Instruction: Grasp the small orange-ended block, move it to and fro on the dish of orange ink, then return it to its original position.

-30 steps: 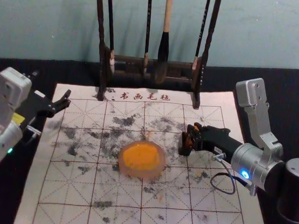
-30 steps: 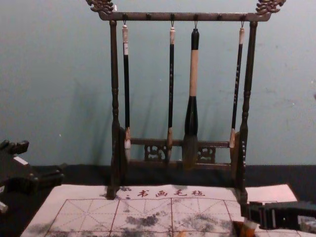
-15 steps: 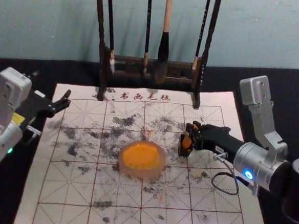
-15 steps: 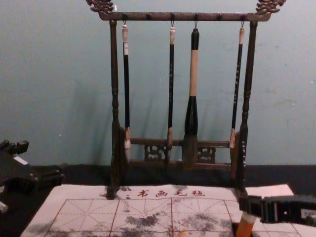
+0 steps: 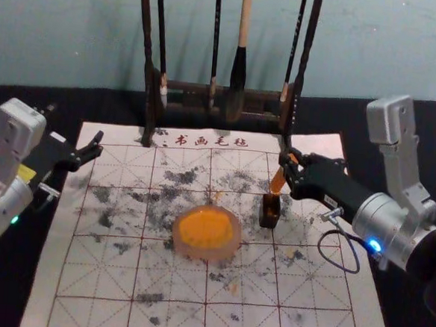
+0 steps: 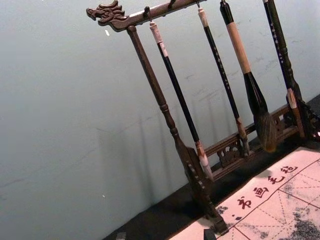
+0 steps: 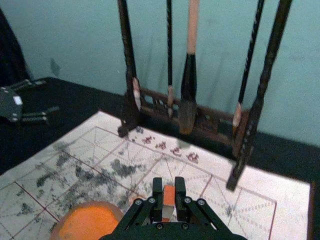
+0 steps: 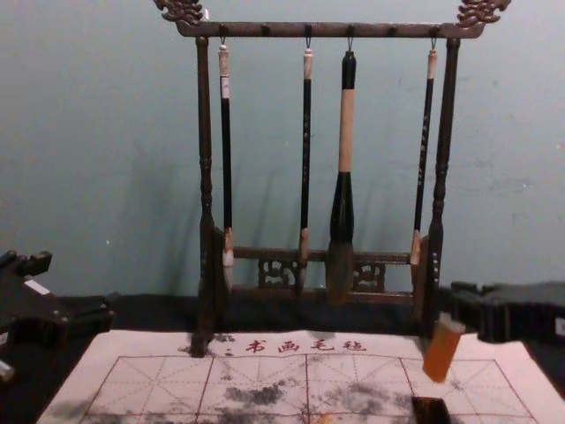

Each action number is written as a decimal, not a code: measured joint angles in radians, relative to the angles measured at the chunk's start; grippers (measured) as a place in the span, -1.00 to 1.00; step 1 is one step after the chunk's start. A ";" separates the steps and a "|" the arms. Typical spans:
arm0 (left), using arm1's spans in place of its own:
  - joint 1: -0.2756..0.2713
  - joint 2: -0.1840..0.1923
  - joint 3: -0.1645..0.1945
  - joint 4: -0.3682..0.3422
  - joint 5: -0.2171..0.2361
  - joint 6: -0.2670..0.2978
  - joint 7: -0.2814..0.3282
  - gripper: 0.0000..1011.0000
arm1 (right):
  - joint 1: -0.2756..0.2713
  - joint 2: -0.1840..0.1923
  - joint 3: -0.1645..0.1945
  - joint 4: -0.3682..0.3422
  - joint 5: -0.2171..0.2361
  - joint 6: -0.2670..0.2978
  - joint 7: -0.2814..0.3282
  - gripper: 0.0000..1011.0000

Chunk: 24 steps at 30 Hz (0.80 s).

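Gridded mat (image 5: 90, 274) on black counter (image 5: 425, 148), teal wall (image 5: 70, 33) behind. Right hand (image 5: 288, 167) pinches orange block (image 5: 278, 183) above dark holder (image 5: 268, 222) — left hand (image 5: 98, 144) spread, at left. Chest view shows rack's carved top (image 8: 340, 30); head view, dish (image 5: 206, 253).

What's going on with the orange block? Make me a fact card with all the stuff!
Block: orange, tilted, held up higher than the small dark box
Holder: right pincer, closed on it
Left pincer: open, off at the left side
Dish: on the mat, with orange ink
Rack: four hanging brushes
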 joint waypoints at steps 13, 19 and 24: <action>0.000 0.000 0.000 0.000 0.000 0.000 0.000 0.98 | 0.067 0.032 -0.057 0.024 -0.054 -0.077 0.134 -0.71; 0.000 0.000 0.000 0.000 0.000 0.000 0.000 0.98 | 0.132 0.046 -0.109 0.078 -0.075 -0.086 0.210 -0.71; 0.000 0.000 0.000 0.000 0.000 0.000 0.000 0.98 | 0.185 0.058 -0.154 0.121 -0.085 -0.079 0.268 -0.71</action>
